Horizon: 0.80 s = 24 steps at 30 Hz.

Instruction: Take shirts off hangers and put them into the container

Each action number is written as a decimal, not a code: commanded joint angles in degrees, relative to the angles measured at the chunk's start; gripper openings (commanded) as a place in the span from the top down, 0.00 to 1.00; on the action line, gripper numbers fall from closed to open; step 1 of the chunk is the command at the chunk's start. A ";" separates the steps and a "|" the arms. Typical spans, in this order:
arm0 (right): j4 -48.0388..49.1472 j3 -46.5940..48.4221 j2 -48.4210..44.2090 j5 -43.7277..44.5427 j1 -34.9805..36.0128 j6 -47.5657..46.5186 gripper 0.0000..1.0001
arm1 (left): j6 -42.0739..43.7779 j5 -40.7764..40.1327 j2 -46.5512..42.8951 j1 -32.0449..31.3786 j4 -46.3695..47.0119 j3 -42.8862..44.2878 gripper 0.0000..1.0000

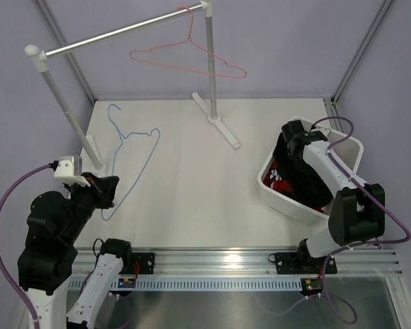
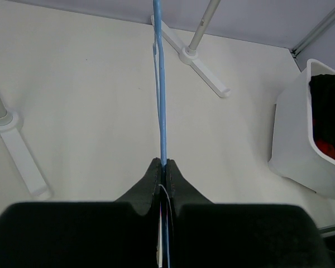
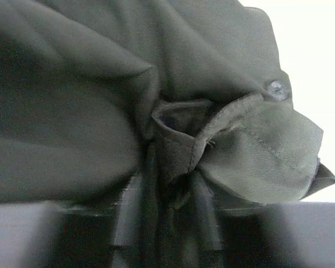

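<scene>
White tabletop [image 1: 192, 175]: left gripper [image 2: 163, 163] clamps light-blue wire hanger [image 2: 162, 84]; right gripper [image 3: 167, 234], jaw gap unreadable in blur, should release plain black shirt [image 3: 100, 111] fully inside white plastic basket [image 1: 281, 200].

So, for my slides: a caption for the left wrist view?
Left gripper shut on the blue hanger, white basket at right.

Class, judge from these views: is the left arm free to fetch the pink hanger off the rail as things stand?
Probably not yet. The left gripper is shut on the blue hanger, and the pink hanger hangs from the rail at the far side, right of centre.
</scene>
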 commanded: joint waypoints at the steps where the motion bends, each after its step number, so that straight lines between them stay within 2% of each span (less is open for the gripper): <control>1: -2.98 2.20 -6.74 -2.28 -0.20 -1.18 0.23 | 0.60 -2.31 1.11 -0.02 2.77 3.79 1.00; 2: -4.04 2.91 -8.25 -1.76 -0.11 -1.01 0.07 | 0.34 -2.66 1.28 0.07 3.38 3.88 1.00; 3: -5.27 4.83 -9.40 -0.18 -0.11 -0.75 0.01 | 0.07 -3.01 1.46 0.07 4.09 4.14 1.00; 7: -12.90 10.72 -16.50 2.90 0.94 0.30 0.00 | 0.68 -4.86 4.43 0.07 7.34 6.68 1.00; 14: -17.32 21.28 -25.93 3.09 12.18 0.49 0.00 | 4.55 -12.33 11.73 0.07 12.08 13.45 1.00; 19: -11.99 20.06 -30.66 -2.00 13.69 -5.30 0.00 | 5.96 -12.68 14.73 0.07 17.80 15.12 1.00; 24: -3.28 13.38 -38.30 -12.81 13.78 -11.19 0.01 | 7.45 -13.65 19.37 0.07 22.45 16.79 1.00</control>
